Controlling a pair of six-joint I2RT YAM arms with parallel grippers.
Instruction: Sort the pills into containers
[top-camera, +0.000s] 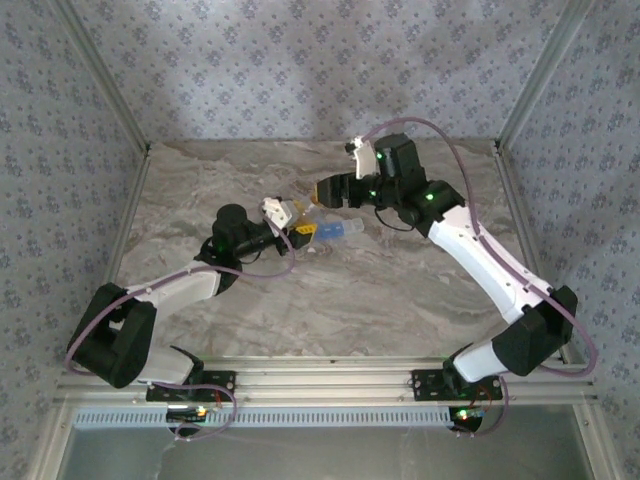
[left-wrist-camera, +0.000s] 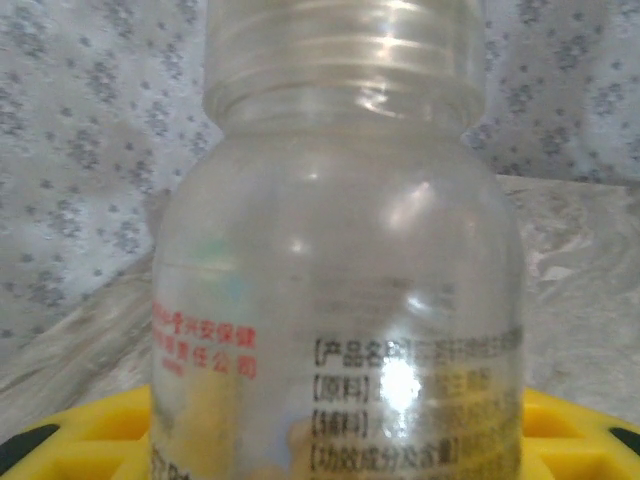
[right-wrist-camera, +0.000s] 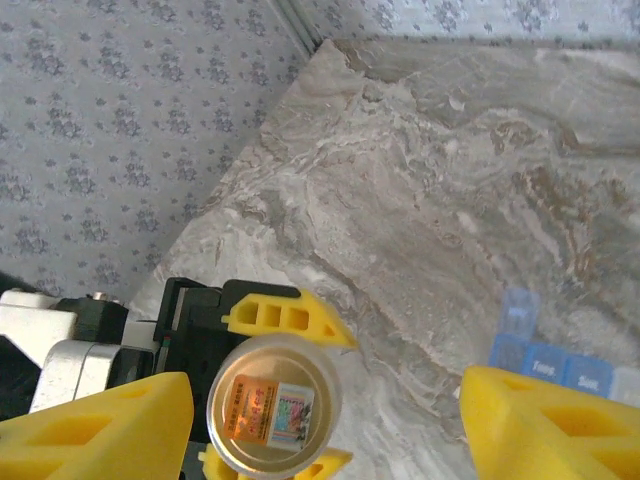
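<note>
Clear bottle (left-wrist-camera: 340, 300), apparently uncapped, is held upright in left hand (top-camera: 292, 222), part-closed round it, nr blue pill box (right-wrist-camera: 545, 352) on worktop (right-wrist-camera: 450, 200), w/ right hand (top-camera: 333, 190) spread wide, empty, above; pouring judged next, careful tilt needed.

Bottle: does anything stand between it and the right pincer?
Nothing visible does. The open right pincer faces the bottle, which the left pincer grips at its sides. No other thing lies between them.
</note>
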